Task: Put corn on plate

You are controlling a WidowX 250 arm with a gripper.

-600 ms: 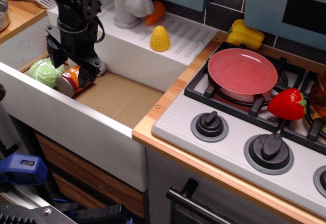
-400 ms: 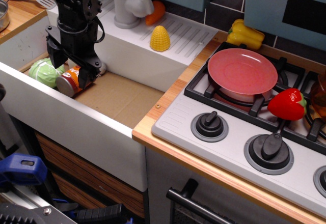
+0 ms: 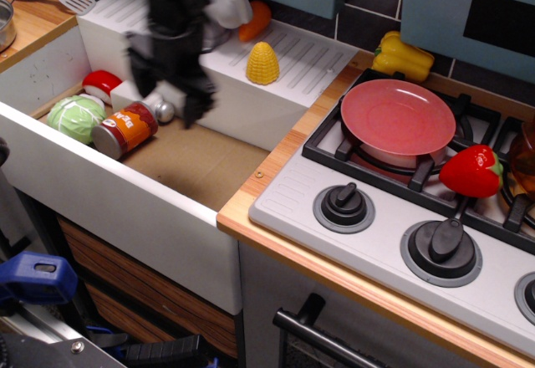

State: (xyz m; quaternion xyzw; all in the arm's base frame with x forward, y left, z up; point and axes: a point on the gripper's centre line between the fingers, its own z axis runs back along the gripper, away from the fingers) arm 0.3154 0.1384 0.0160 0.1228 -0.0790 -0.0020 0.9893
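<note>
Arm: all black, blocky stacked segments, heavily motion-blurred in the only view. Upper part near the grey faucet (image 3: 209, 4) shows glossy highlights on dark housings; no markings, screws or cables can be made out through the blur. Lower down the body widens into the tool (image 3: 167, 92), also black, ending in two dark prongs, one on each side. Edges are smeared; surface reads as matte black plastic or metal.
</note>
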